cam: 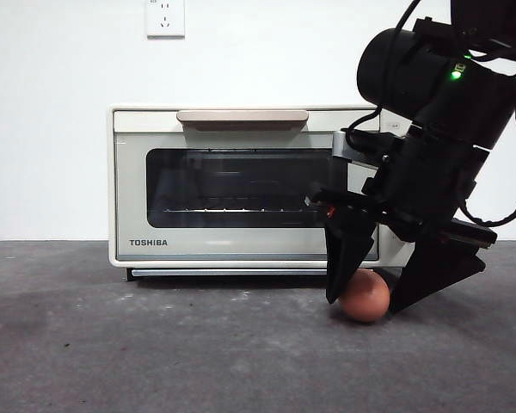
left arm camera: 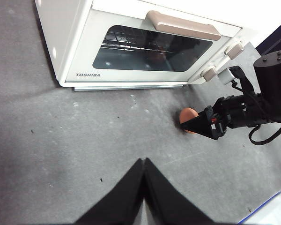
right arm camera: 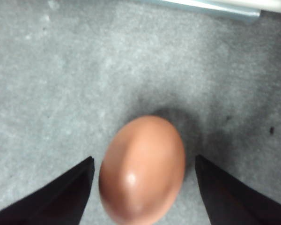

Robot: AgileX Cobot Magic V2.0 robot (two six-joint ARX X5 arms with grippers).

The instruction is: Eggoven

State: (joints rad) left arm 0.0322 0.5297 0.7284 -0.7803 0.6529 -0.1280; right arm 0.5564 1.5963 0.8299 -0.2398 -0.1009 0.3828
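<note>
Egg (right arm camera: 143,171): reddish-brown, smooth, lying on its side on the grey table (cam: 155,344) in front of the TOSHIBA toaster oven (cam: 241,185), near the oven's knob end and clear of its base. In the right wrist view its long axis runs toward the oven, tilted a little off straight.

Toaster oven: cream body, dark glass door shut, tan handle (cam: 242,115) along the top edge, two knobs (left arm camera: 222,61) seen in the left wrist view.

Right gripper (cam: 374,297): lowered over the egg, arm slanting down from the oven's knob side. Jaws apart, one on each side of the egg, a narrow gap showing on both sides; tips at table level.

Left gripper (left arm camera: 144,161): raised above bare table in front of the oven's door, well apart from the egg. Jaws pressed together, nothing between them.
</note>
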